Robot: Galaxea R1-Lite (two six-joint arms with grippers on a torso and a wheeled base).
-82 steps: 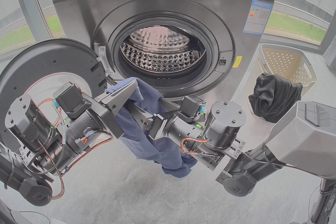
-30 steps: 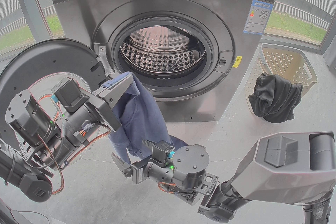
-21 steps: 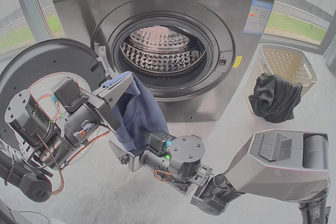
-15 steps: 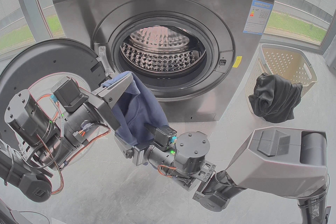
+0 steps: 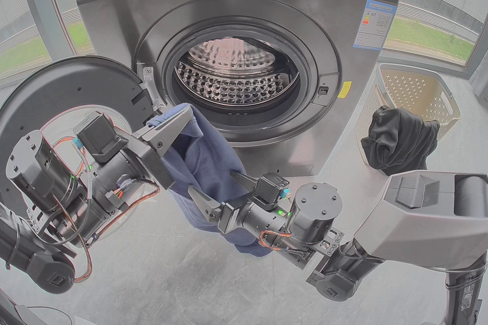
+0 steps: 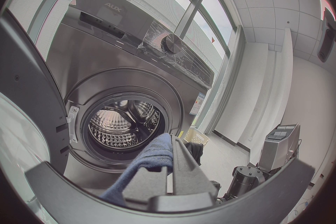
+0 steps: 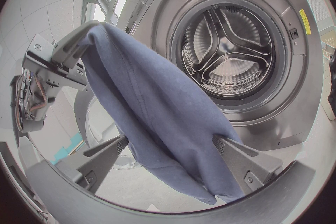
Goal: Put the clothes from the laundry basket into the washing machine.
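While the left gripper (image 5: pixel 177 124) is clamped on the top edge of the blue garment (image 5: pixel 208 158), just near and left of the washing machine (image 5: pixel 284 6) opening, the cloth hangs free below the lip of the drum (image 5: pixel 234 72), outside the machine.

- Right gripper (image 5: pixel 211 180): fingers (image 7: pixel 105 151) spread wide, straddling the hanging lower part of the cloth. Nothing pinched.
- Black garment (image 5: pixel 399 140): draped over the near rim of the laundry basket (image 5: pixel 439 87), right of the machine, well apart from both grippers.
- Door (image 5: pixel 66 87): swung open to the left, beside the left arm.

Risks, as judged:
- The right fingers may close on a thin fold only, and the tail would slip out and drop to the floor.
- Fed in by the top edge alone, the hem could trail over the opening's lip and hang outside.
- The hinge bracket (image 5: pixel 147 81) sits just beside the held edge, so cloth could snag there.
- Both grippers work near each other, and a lift by one could bring them into contact.

Hard to make out:
- The left pads are buried in cloth, so the depth of grip cannot be told.
- The hem is partly behind the right arm in the head view.
- The basket interior lies behind the black garment. Whether more clothes lie there cannot be told.
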